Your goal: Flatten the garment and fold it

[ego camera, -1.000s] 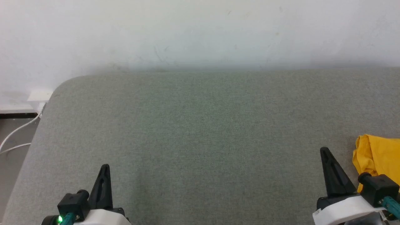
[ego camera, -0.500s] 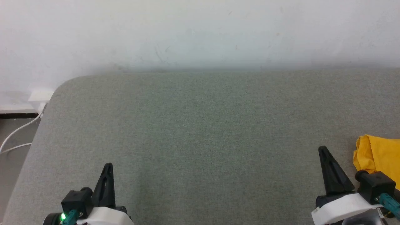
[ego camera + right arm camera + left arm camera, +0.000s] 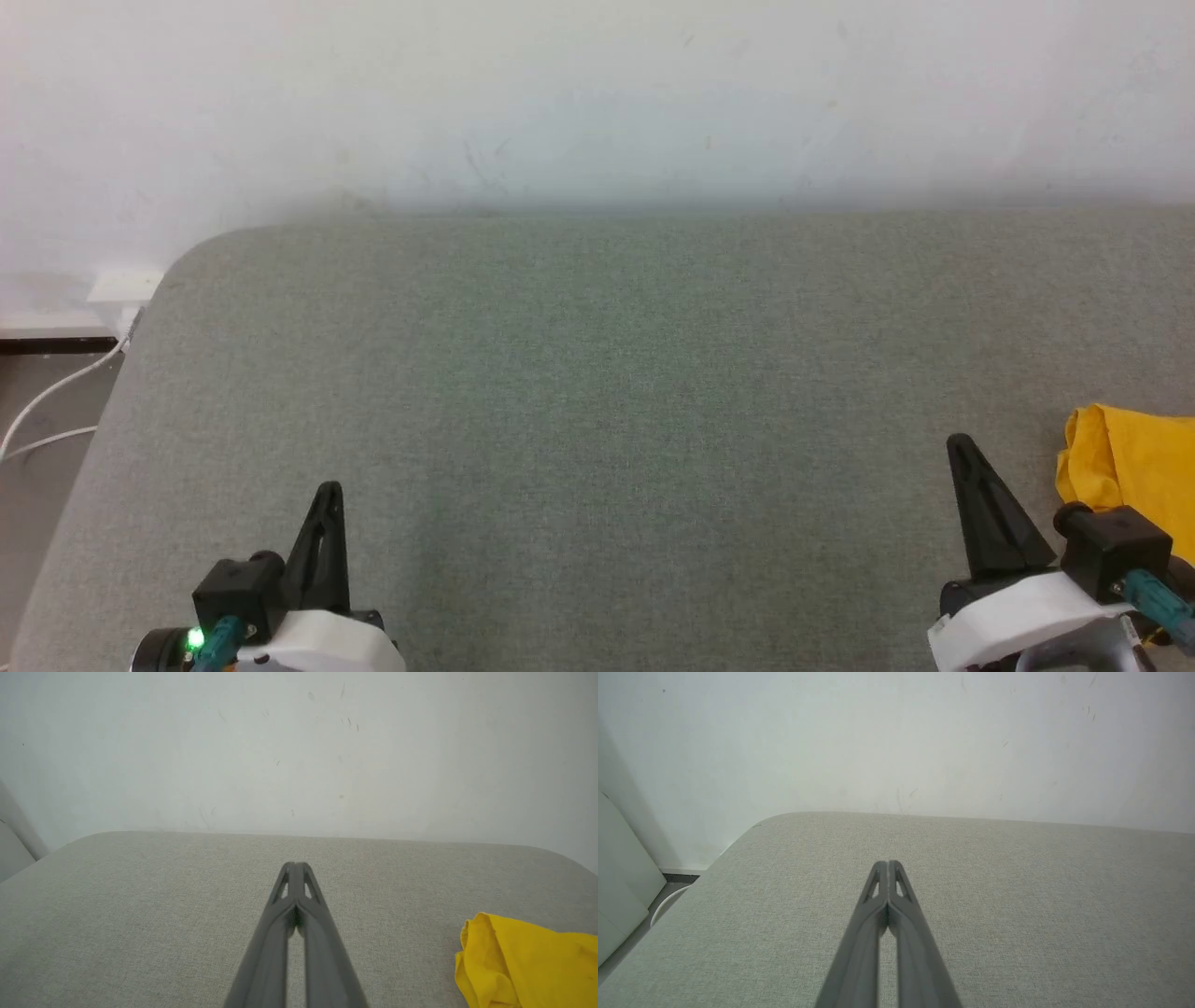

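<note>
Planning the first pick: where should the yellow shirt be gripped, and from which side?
Probably the rolled fold at the left end of the garment, approached from its left by the right hand. That bunched edge stands raised off the grey surface and faces that hand; the rest runs out of view. The shut hand must open first.

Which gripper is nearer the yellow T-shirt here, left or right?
Right. The right gripper, shut, is just to the left of the yellow T-shirt, apart from it. The left gripper, also shut, is far across the grey surface on the opposite side.
</note>
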